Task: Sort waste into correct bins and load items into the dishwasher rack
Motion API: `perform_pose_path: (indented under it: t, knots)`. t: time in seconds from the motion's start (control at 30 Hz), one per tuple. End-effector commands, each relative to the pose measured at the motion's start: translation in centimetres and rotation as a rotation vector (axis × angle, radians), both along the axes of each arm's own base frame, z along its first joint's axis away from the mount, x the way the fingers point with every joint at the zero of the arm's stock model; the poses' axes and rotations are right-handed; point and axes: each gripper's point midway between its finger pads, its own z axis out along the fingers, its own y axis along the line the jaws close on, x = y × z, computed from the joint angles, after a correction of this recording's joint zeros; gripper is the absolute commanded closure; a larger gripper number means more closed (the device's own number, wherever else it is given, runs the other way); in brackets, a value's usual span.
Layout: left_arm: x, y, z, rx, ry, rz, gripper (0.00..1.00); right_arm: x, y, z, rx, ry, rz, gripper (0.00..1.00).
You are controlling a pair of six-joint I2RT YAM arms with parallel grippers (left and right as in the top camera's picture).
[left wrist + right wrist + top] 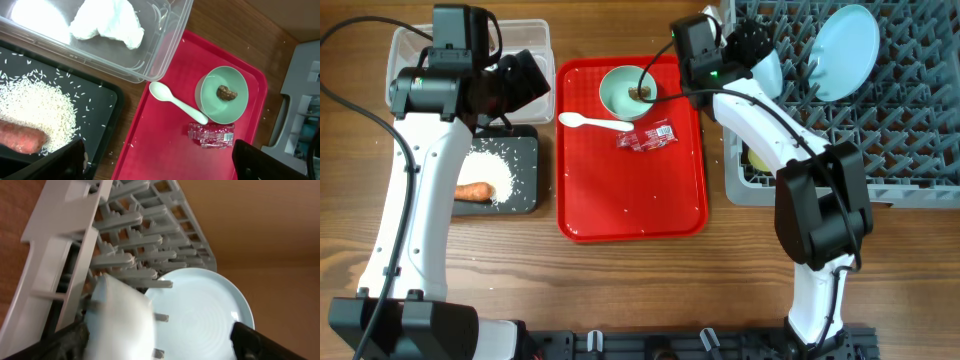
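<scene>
Resting in rack (910, 120): plate (847, 38) | left claw (527, 82), right claw (752, 45) spread wide

Robotics lab setup: wooden table (620, 290), dishwasher rack (920, 120), red tray (620, 190) staged.

Bright even light; glare in clear tub (172, 37); bowl (122, 320) blurred.
</scene>
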Motion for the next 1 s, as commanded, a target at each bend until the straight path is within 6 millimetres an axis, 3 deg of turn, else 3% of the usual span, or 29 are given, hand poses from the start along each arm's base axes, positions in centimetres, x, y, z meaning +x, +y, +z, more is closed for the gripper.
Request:
perform_pose_path:
  t: [0.0, 0.1, 0.13, 0.17, 0.23, 0.27, 0.43, 0.5, 0.53, 0.63, 0.67, 0.7, 0.83, 0.87, 0.97]
  knots:
    - [0.0, -0.3, -0.6, -0.005, 0.015, -0.010, 0.07, -0.2, -0.3, 1.2, 0.019, -0.036, -0.016, 0.00]
    - [-0.1, -0.3, -0.7, -0.004, 0.021, -0.012, 0.07, -0.4, -0.1, 6.8, 0.116, -0.179, -0.006, 0.00]
    - [-0.2, -0.5, -0.7, 0.010, 0.020, -0.048, 0.07, -0.9, 0.2, 9.9, 0.207, -0.257, 0.012, 0.00]
    - [-0.2, -0.7, -0.7, 0.023, 0.019, -0.080, 0.07, -1.4, 0.3, 11.6, 0.283, -0.317, 0.006, 0.00]
    - [-0.4, -1.7, -0.7, 0.053, 0.015, -0.154, 0.07, -2.9, 0.9, 14.3, 0.444, -0.372, 0.030, 0.03]
    - [-0.5, -2.4, -0.7, 0.067, 0.011, -0.199, 0.07, -4.0, 1.9, 14.8, 0.534, -0.333, 0.081, 0.07]
    - [-1.8, -8.2, -2.1, 0.146, 0.019, -0.528, 0.07, -9.8, 6.8, 11.2, 0.934, 0.008, 0.176, 0.09]
    - [-2.5, -11.4, -4.3, 0.166, 0.055, -0.659, 0.08, -11.8, 9.2, 10.1, 1.060, 0.155, 0.241, 0.22]
    - [-2.4, -13.0, -5.8, 0.167, 0.077, -0.698, 0.08, -12.0, 9.3, 10.0, 1.092, 0.165, 0.222, 0.29]
    - [-1.9, -17.2, -10.4, 0.169, 0.127, -0.779, 0.09, -12.0, 9.2, 10.0, 1.130, 0.149, 0.174, 0.35]
    - [-2.1, -18.9, -12.6, 0.151, 0.169, -0.765, 0.09, -11.9, 9.0, 10.0, 1.136, 0.141, 0.160, 0.36]
    - [-2.3, -19.7, -13.7, 0.136, 0.195, -0.739, 0.12, -11.9, 8.9, 10.0, 1.140, 0.137, 0.153, 0.38]
    - [-2.9, -22.0, -16.8, 0.041, 0.287, -0.498, 0.23, -11.4, 7.4, 10.2, 1.169, 0.099, 0.085, 0.38]
    - [-2.2, -22.2, -17.9, 0.037, 0.285, -0.363, 0.22, -11.2, 6.9, 10.1, 1.174, 0.090, 0.068, 0.37]
    - [-1.1, -23.3, -19.6, -0.010, 0.270, -0.249, 0.17, -11.2, 6.4, 10.0, 1.180, 0.086, 0.045, 0.37]
